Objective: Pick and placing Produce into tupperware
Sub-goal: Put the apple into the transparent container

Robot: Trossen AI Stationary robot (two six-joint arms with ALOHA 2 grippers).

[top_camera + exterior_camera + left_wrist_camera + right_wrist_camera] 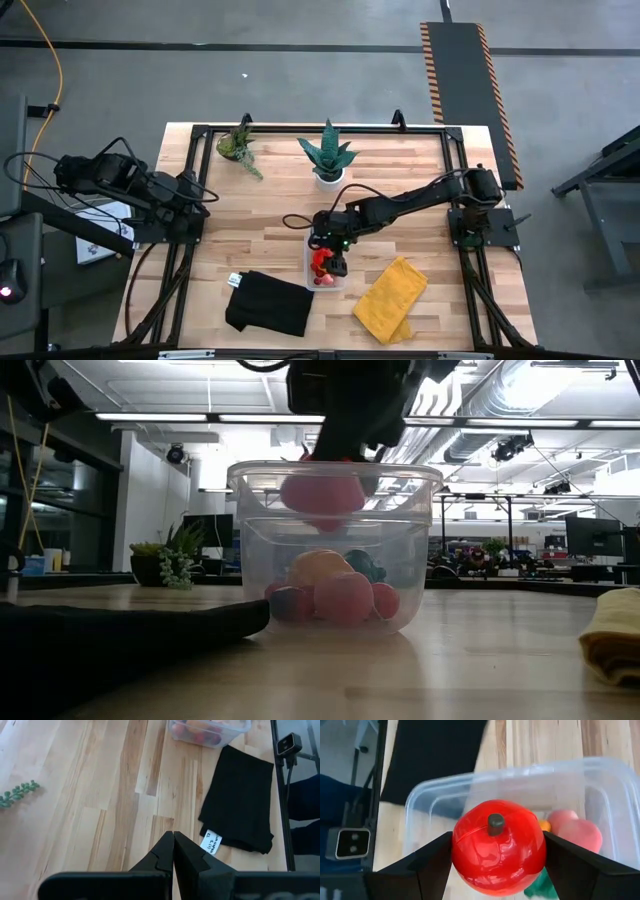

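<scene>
Red bell pepper in right hand (497, 865) over tupperware (435, 795)

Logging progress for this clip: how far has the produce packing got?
Done: several toy pieces already lie in the tupperware. In hand: the right gripper holds a red bell pepper over the tupperware's open top, not released. Left: no loose produce shows on the table. The left gripper waits shut at the left side.

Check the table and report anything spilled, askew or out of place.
Nothing stands out. The tupperware sits upright with produce inside, none spilled on the wood. The right gripper holds a red bell pepper squarely over it. The black cloth and yellow cloth lie flat; both potted plants stand upright.
</scene>
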